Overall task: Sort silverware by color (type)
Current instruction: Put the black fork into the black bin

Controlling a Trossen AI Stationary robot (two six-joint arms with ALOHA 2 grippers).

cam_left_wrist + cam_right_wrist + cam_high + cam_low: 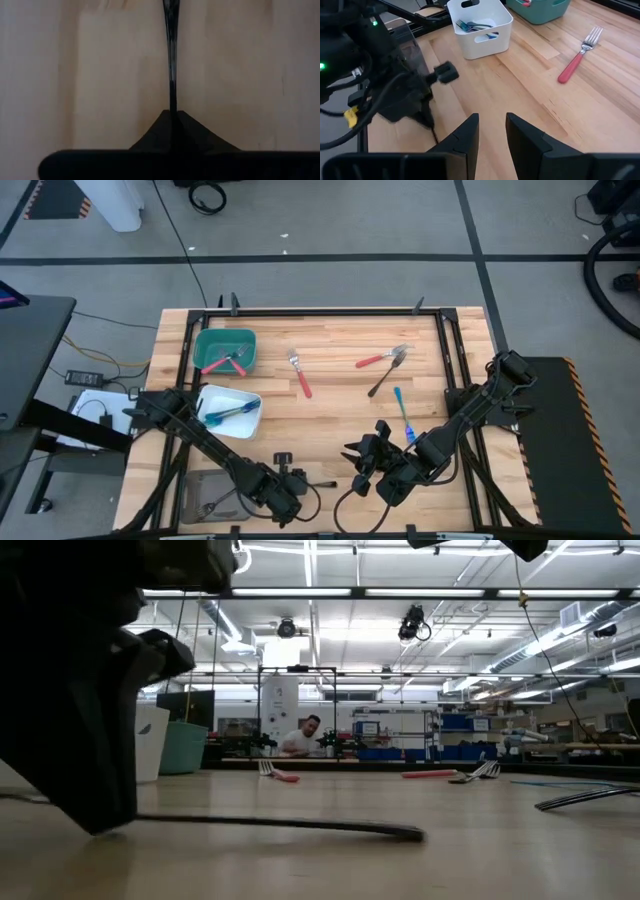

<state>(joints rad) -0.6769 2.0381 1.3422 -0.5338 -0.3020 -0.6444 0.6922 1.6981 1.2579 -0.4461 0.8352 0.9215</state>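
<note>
Near the desk's (pixel 330 345) front edge, the left gripper (pixel 300 480) has its jaws pinched on a dark grey utensil (pixel 171 60) lying flat; the right gripper (pixel 362 463) waits beside it, jaws partly open and empty.

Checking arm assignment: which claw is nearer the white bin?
Left. Its claw sits just below the white bin; the right claw is farther, toward the table's middle.
</note>
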